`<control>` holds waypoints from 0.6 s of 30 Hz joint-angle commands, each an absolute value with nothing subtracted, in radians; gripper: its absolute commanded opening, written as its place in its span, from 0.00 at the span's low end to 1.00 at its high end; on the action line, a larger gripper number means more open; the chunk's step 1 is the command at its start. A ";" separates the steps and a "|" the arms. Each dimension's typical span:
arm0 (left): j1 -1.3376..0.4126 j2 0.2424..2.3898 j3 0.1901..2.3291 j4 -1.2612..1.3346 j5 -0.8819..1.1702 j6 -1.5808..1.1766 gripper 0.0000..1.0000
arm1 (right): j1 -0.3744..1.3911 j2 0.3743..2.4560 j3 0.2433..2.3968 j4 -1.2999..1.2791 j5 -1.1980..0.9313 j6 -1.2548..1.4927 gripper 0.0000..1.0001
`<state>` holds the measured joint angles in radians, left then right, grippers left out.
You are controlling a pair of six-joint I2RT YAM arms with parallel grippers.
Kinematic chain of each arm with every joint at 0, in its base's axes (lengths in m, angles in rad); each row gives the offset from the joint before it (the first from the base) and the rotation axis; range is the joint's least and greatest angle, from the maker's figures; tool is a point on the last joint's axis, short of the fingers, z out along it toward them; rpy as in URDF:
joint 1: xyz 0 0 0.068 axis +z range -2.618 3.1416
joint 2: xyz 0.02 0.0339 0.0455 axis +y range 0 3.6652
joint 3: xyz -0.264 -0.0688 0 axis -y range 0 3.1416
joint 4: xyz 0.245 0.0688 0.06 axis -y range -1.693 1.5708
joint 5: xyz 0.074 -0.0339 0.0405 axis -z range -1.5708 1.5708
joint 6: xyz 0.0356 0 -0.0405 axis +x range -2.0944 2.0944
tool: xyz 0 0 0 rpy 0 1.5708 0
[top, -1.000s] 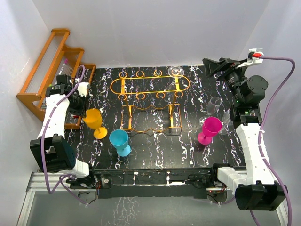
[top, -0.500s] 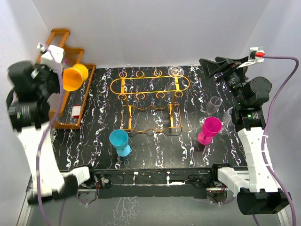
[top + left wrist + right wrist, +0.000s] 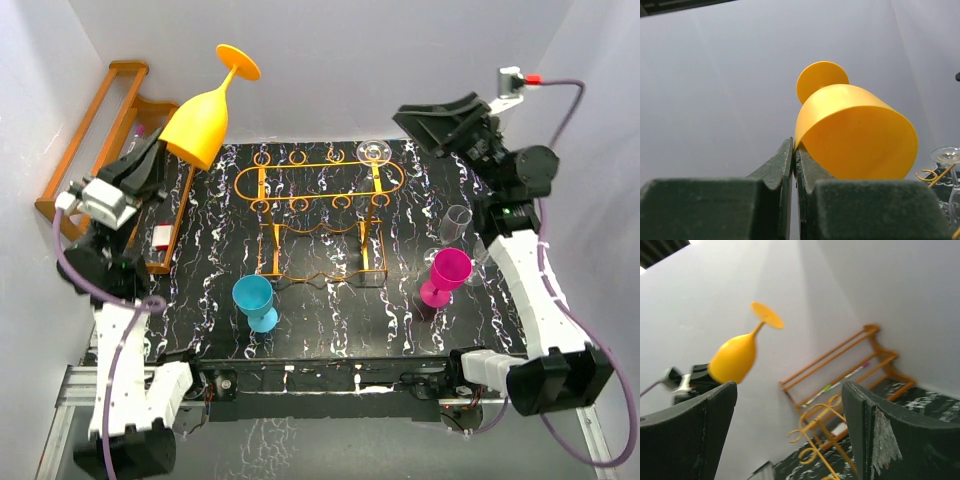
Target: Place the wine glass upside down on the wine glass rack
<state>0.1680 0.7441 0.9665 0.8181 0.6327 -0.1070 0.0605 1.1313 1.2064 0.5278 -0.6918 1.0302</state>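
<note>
1. The left gripper (image 3: 163, 148) is clamped tight on the rim of the yellow-orange plastic wine glass (image 3: 200, 125), holding it tilted with its foot uppermost.
2. The glass hangs high, to the left of and well apart from the thin orange wire wine glass rack (image 3: 318, 163).
3. The right gripper (image 3: 415, 122) is raised, its jaws wide apart and holding nothing.

Top view: down from above the near edge, over the whole surface (image 3: 330, 310). Left wrist view: up along the left hand (image 3: 795, 150), very near the yellow glass (image 3: 855, 135). Right wrist view: from the far right corner toward the far left, sharing that glass, the rack (image 3: 815, 427) and the shelf (image 3: 840, 350) with the top view.
</note>
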 commanded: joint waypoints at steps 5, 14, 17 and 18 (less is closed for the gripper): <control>0.139 0.907 0.991 1.396 0.644 -0.314 0.00 | 0.467 1.360 1.492 0.632 -0.584 1.059 0.74; 0.074 0.950 0.957 1.486 0.642 -0.279 0.00 | 0.752 1.609 1.622 0.870 -0.296 1.005 0.60; 0.058 0.961 0.948 1.503 0.644 -0.274 0.00 | 0.788 1.642 1.626 0.952 -0.228 0.974 0.58; 0.053 0.965 0.945 1.508 0.644 -0.274 0.00 | 0.793 1.649 1.620 0.983 -0.211 0.973 0.58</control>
